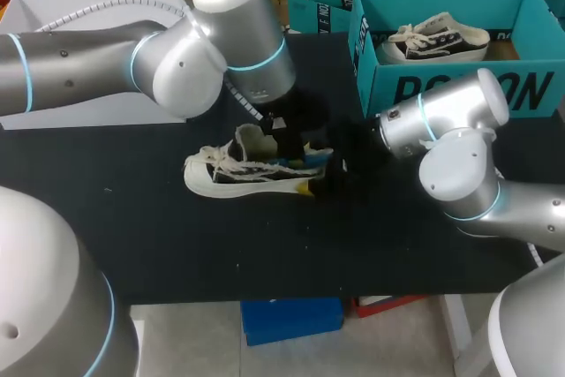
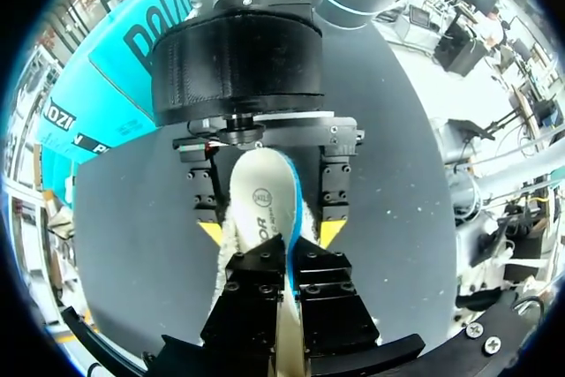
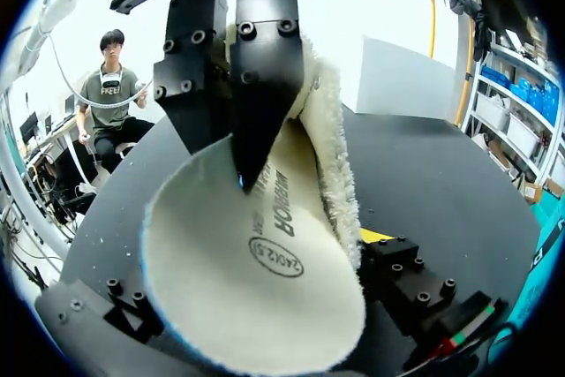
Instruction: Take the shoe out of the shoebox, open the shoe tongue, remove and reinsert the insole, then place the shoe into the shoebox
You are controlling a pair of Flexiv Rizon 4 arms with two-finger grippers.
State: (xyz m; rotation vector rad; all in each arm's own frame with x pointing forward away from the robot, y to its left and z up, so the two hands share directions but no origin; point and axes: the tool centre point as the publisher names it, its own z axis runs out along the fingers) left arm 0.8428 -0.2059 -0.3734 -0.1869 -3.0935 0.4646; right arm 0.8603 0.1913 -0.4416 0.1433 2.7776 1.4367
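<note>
A white low-top shoe (image 1: pixel 238 172) with dark side panels stands upright on the black table (image 1: pixel 177 236), toe toward my left. My left gripper (image 1: pixel 281 127) hangs over its opening. In the left wrist view that gripper (image 2: pixel 287 258) is shut on the edge of the white, blue-rimmed insole (image 2: pixel 260 196), which curls up out of the shoe. My right gripper (image 2: pixel 269 234) faces it at the heel end, open, its yellow fingertips (image 2: pixel 328 233) on either side of the insole. The right wrist view shows the insole (image 3: pixel 256 280) filling the space ahead, pinched by the left gripper (image 3: pixel 243 178).
The teal shoebox (image 1: pixel 459 86) stands at the back right, holding a second shoe (image 1: pixel 437 39). Another teal box (image 1: pixel 322 2) sits behind it. A white box (image 1: pixel 53 6) is at the back left. The table's front half is bare.
</note>
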